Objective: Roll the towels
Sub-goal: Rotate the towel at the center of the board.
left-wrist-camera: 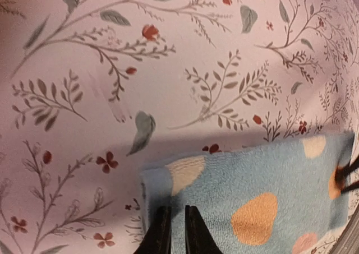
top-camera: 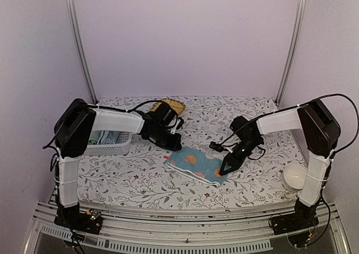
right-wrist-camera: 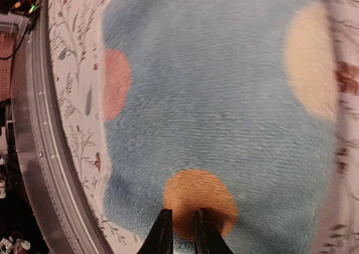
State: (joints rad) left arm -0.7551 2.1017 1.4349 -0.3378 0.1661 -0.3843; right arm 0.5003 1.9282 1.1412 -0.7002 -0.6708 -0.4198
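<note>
Pale lilac walls (top-camera: pixel 185 41) all round, 2 metal posts (top-camera: pixel 80 41) in the back corners, table (top-camera: pixel 129 175) w/ floral cloth, soft even light.

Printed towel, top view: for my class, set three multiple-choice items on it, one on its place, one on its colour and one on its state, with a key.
1. Where does the printed towel lie?
A. in a basket
B. on the table, between the left gripper and the right gripper
C. in a bowl

2. What is its ground colour?
A. light blue
B. green
C. red

3. What state is it in?
A. rolled tight
B. spread flat
C. hanging from a gripper

Key:
1 B, the top view shows it on the table with a gripper at each end.
2 A, both wrist views show blue pile with orange and pale spots.
3 B, it lies open and unrolled.
</note>
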